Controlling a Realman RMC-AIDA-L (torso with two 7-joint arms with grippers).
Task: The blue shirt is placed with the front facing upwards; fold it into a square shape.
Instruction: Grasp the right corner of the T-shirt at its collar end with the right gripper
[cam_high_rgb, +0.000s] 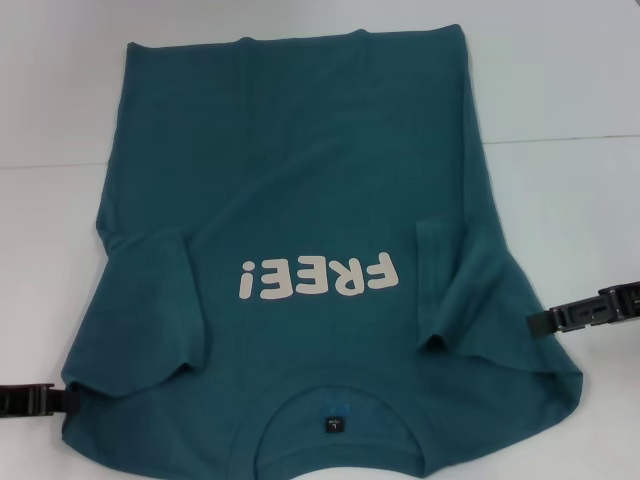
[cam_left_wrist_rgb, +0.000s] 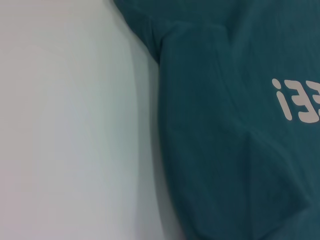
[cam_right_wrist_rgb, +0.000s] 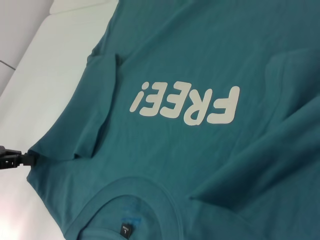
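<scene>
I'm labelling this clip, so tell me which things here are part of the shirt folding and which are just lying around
Part of the job:
blue shirt, front up, both sleeves folded inward
left gripper at its left edge
right gripper at its right edge

Just there:
white table; nothing else visible

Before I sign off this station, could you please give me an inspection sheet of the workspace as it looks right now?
Surface: white table, bare around the garment.
Job's things: the blue shirt lies front up, FREE! print showing, collar at the robot's edge; both sleeves are folded inward over the body, hem end far.
Clutter: nothing seen.
Grippers: left hand at the shirt's near left shoulder edge; right hand at the right shoulder edge. Only the left low at the cloth.
Cables: nothing seen.
Surroundings: a seam line crosses the table; nothing else seen.
</scene>
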